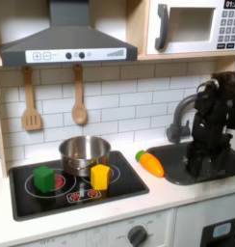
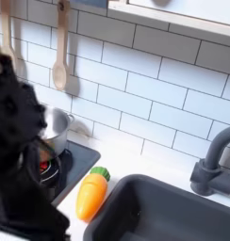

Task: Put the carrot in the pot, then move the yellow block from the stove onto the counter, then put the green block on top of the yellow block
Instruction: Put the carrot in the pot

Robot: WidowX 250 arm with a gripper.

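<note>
Toy kitchen at the outset of a three-part task. The carrot (image 1: 150,163) is lying on the counter (image 1: 158,198) between the stove (image 1: 76,188) and the dark grey sink (image 1: 201,162), leafy end toward the wall in both exterior views; in the second exterior view the carrot (image 2: 91,195) is resting just beside the sink's rim. It is not yet in the pot (image 1: 85,152), which is sitting on the stove's rear burner, upright and open-topped, so it is ready to receive the carrot from above.

The yellow block (image 1: 100,176) is standing on the stove's front part, near the red-white marks, and the green block (image 1: 43,178) is standing apart from it toward the first exterior view's left, over a red ring burner. Neither is touching the other, which is leaving each free to be grasped singly.

The gripper (image 1: 208,154) is hanging over the sink, well clear of the carrot and holding nothing that can be made out; the arm is reading as a dark mass, so whether the jaws are spread or closed cannot be told. Judged from this layout, the carrot step is the one in hand.
</note>
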